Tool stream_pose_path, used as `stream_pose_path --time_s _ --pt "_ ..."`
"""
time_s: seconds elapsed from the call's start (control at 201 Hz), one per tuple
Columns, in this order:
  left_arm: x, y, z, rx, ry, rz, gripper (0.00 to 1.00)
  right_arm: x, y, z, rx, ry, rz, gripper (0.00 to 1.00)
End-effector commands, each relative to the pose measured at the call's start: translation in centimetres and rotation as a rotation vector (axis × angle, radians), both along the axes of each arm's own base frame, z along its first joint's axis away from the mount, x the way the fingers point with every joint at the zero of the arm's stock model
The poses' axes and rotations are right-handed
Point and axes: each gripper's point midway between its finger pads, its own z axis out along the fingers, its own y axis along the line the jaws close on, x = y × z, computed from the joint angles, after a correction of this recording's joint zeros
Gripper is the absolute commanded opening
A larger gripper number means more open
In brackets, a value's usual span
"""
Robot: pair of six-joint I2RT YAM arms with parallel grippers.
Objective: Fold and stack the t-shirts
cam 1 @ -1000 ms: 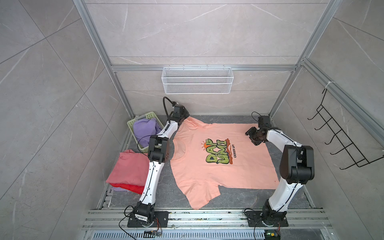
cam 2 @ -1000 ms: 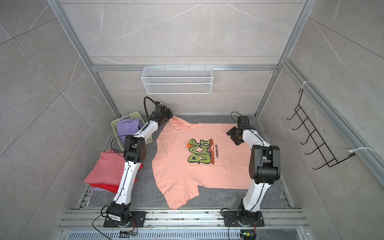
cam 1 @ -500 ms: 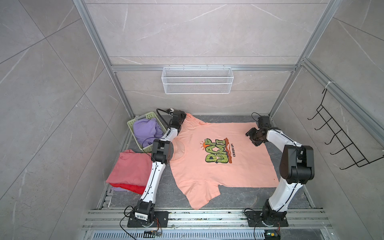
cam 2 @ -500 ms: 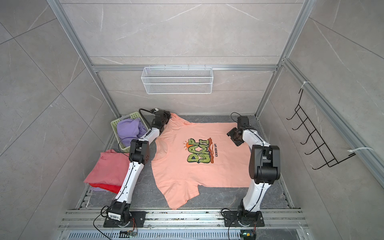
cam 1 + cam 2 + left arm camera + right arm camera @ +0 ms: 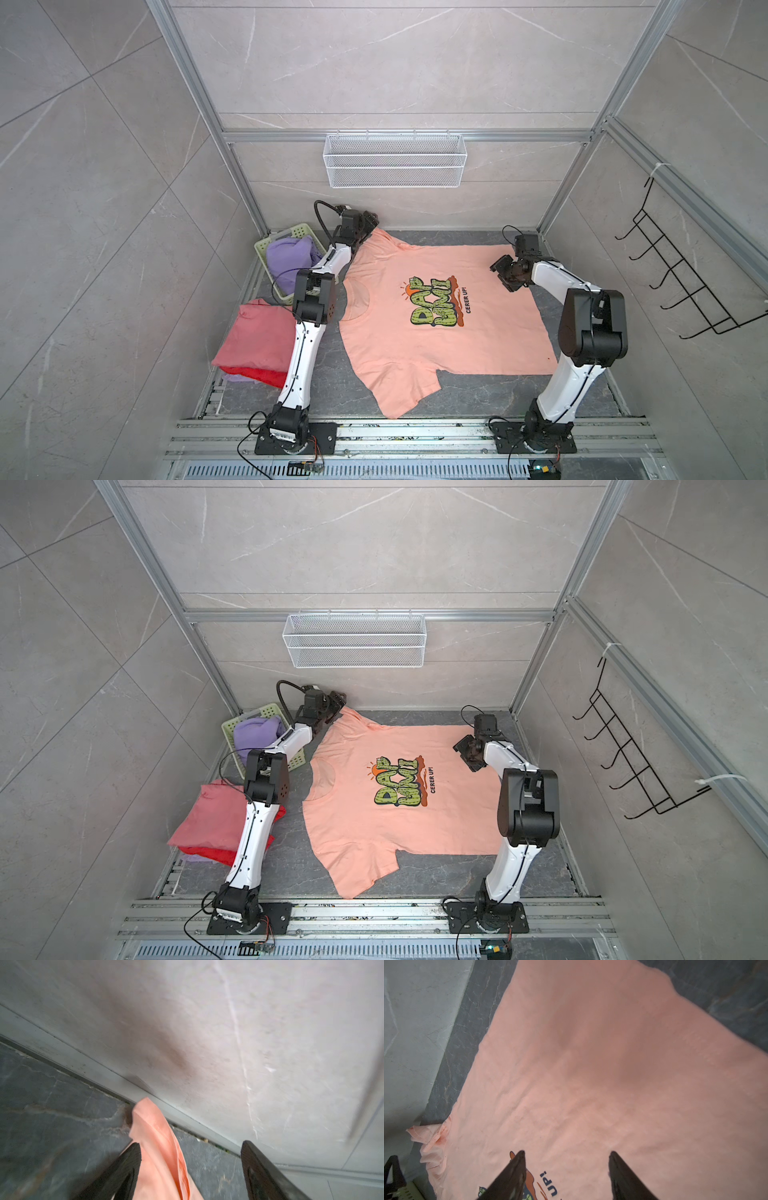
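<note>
Tabletop: dark grey slab. The peach t-shirt lies spread flat across the middle, print up, collar toward my left arm, hem toward my right.

Left of it, at the front edge, a folded rose t-shirt sits on a red t-shirt. The green basket is in the far left corner with a lavender t-shirt bunched inside.

My left claw is at the far sleeve tip by the back wall, spread wide. The sleeve lies loose between the fingers, against one of them, not pinched.

My right claw is over the far hem corner, spread, with nothing between the fingers.
</note>
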Motion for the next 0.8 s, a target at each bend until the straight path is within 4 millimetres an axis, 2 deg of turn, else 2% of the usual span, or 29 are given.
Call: stream_pose_path --time_s 0.0,0.05,0.075,0.09,0.169,0.324,0.453,0.558,0.697,0.792 --pt "-4.2 -0.3 6.1 0.155 -0.009 -0.132 0.80 1.4 0.3 -0.4 0.015 -0.035 0.004 0.64" --pt "-5.9 -0.2 5.8 0.190 0.038 -0.159 0.80 1.7 0.5 -0.5 0.012 -0.038 0.013 0.64" --pt "-6.6 -0.2 4.8 0.210 0.076 -0.168 0.80 1.8 0.5 -0.6 0.010 -0.037 0.018 0.64" --pt "-7.3 -0.1 6.2 0.215 0.069 -0.171 0.80 1.8 0.5 -0.6 0.009 -0.037 0.021 0.64" --pt "-10.2 -0.4 5.5 0.257 0.140 -0.200 0.81 2.3 0.7 -1.1 0.013 -0.036 0.039 0.64" --pt "-16.3 -2.3 2.5 0.321 0.291 -0.272 0.83 3.2 1.2 -2.3 0.031 -0.015 0.070 0.64" --pt "-20.5 -2.5 -0.6 0.306 0.419 -0.273 0.86 2.9 1.3 -3.0 0.031 0.008 0.076 0.64" --pt "-22.9 -2.8 -2.7 0.303 0.493 -0.283 0.88 1.8 1.2 -3.5 0.019 0.032 0.084 0.65" --pt "-25.4 -3.3 -4.3 0.337 0.564 -0.309 0.89 0.2 1.2 -3.9 0.004 0.075 0.100 0.65" --pt "-26.7 -2.8 -5.2 0.352 0.623 -0.308 0.89 -1.1 1.1 -3.8 0.002 0.106 0.101 0.65"
